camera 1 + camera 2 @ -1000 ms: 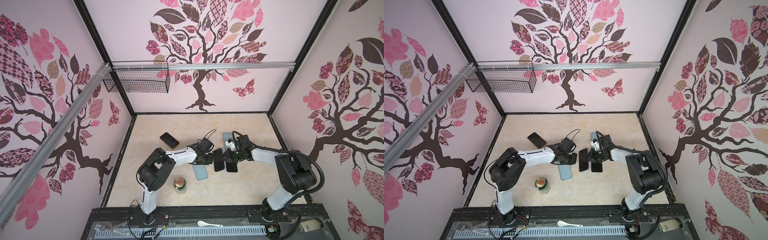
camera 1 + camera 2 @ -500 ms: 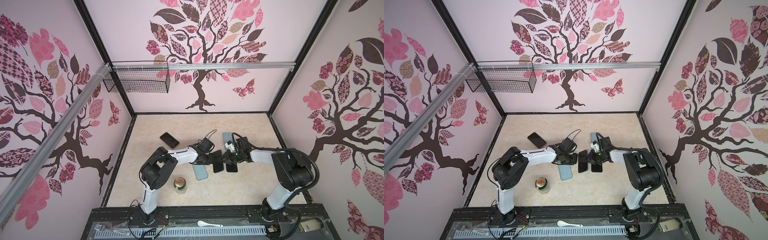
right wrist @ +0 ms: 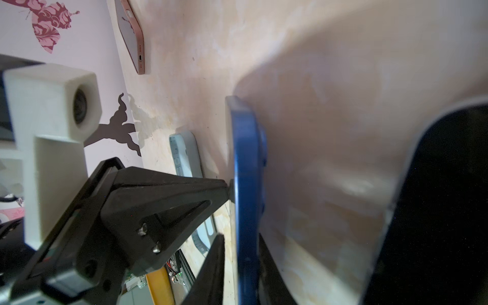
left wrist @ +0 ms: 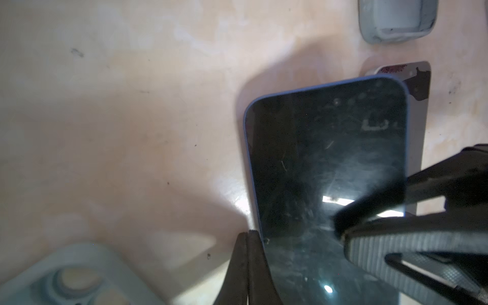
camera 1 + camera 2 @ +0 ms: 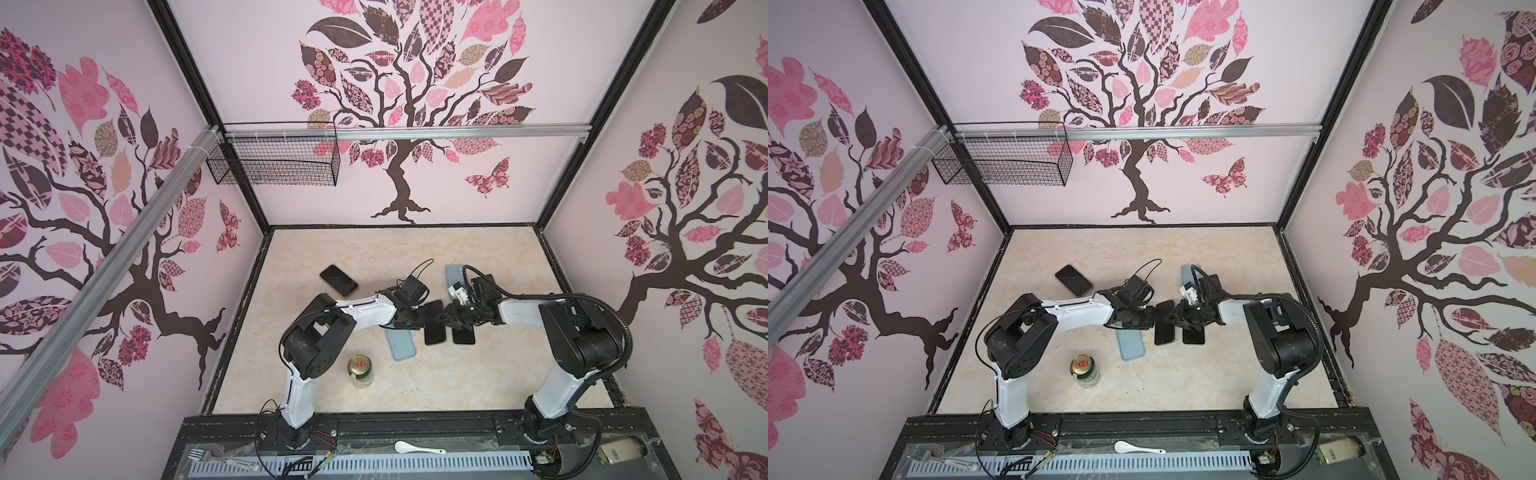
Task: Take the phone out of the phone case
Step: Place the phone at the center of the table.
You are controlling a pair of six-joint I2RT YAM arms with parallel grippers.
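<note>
While my left claw (image 4: 247, 233) is pressed together, tip touching the phone (image 4: 324, 158), my right claw (image 3: 240, 237) straddles it; I cannot tell its grip. Grey case (image 5: 401, 345) just beside left claw.

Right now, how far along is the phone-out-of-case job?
Done: grey case lies empty. In hand: blue phone in the air, screen up, right end effector straddling it, shut left end effector touching it. Remaining: probably lay it down, let go.
</note>
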